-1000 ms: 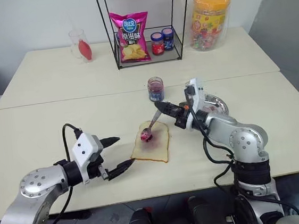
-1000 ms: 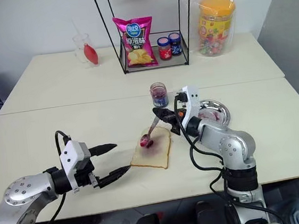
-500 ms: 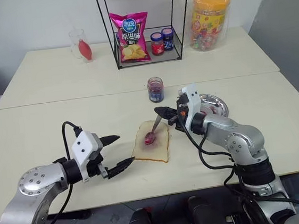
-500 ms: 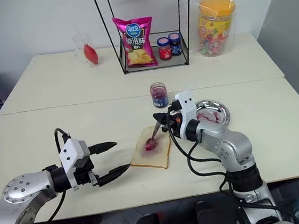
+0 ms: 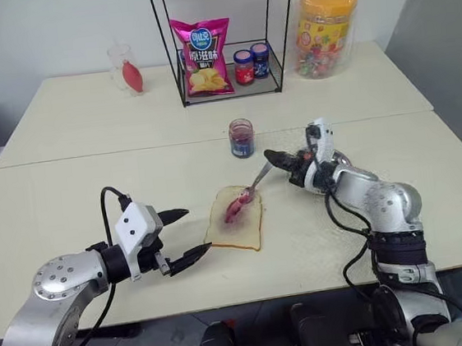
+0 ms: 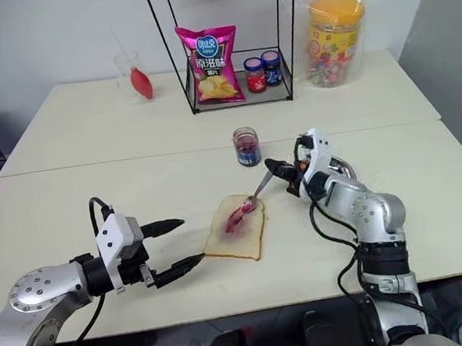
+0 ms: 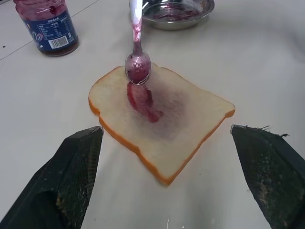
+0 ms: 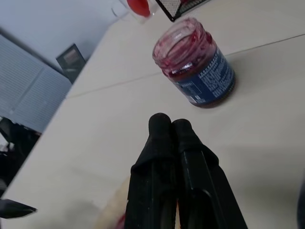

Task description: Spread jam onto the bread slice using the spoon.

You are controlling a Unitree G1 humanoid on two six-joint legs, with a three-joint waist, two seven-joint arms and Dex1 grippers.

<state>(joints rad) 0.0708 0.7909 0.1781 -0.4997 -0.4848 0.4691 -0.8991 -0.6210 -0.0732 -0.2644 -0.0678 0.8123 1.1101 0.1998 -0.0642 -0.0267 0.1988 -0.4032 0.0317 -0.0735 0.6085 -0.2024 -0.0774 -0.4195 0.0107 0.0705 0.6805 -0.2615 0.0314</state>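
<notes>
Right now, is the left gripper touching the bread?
No. The left gripper is open, its fingers to the left of the bread with bare table between.

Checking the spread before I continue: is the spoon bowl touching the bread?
Touching. In the left wrist view the spoon bowl rests on the bread near its crust, meeting the jam streak.

The two head eyes are looking forward and down across the table from its near edge. The left wrist camera is sitting close over the bread slice, sharing it with them; the right wrist camera is facing the jam jar.
</notes>
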